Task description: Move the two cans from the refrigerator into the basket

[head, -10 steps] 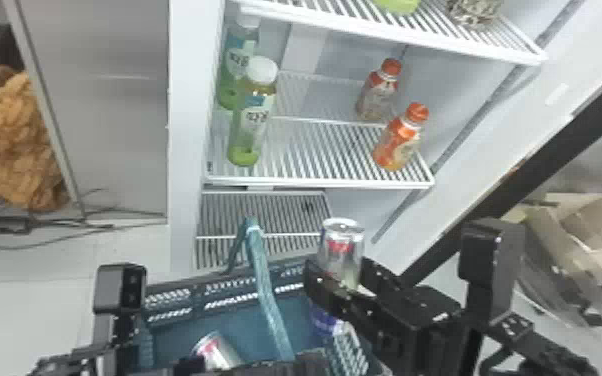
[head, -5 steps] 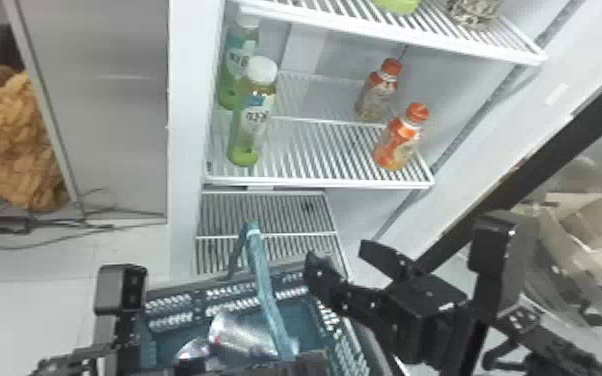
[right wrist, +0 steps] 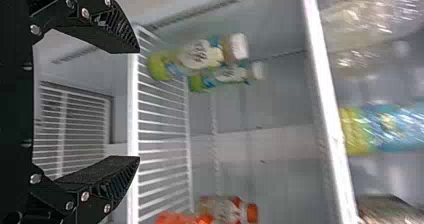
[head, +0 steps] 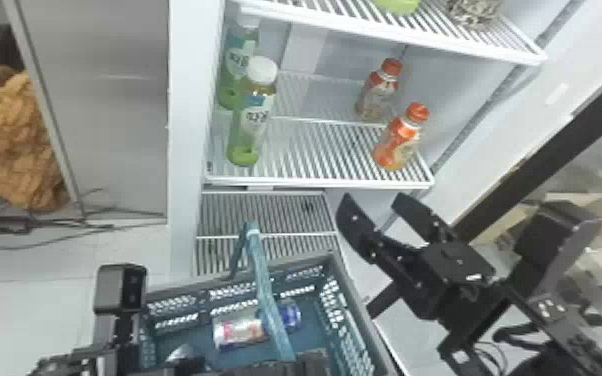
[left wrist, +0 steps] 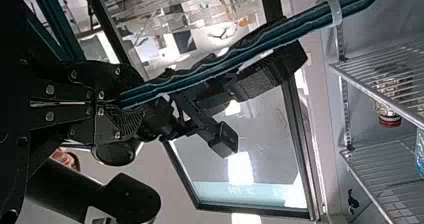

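Handling the slick, firm-looking can (head: 239, 333) wants a mid-body hold; right claw (right wrist: 139, 104) released, left claw (left wrist: 132, 101) grasping basket handle (left wrist: 280, 37).

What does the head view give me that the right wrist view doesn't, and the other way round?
Head view: the basket, the cans lying in it and its teal handle.
Right wrist view: the ribbed finger pads and the blue label on an upper-shelf bottle.
Both: the open right gripper, green bottles and orange-capped bottles.
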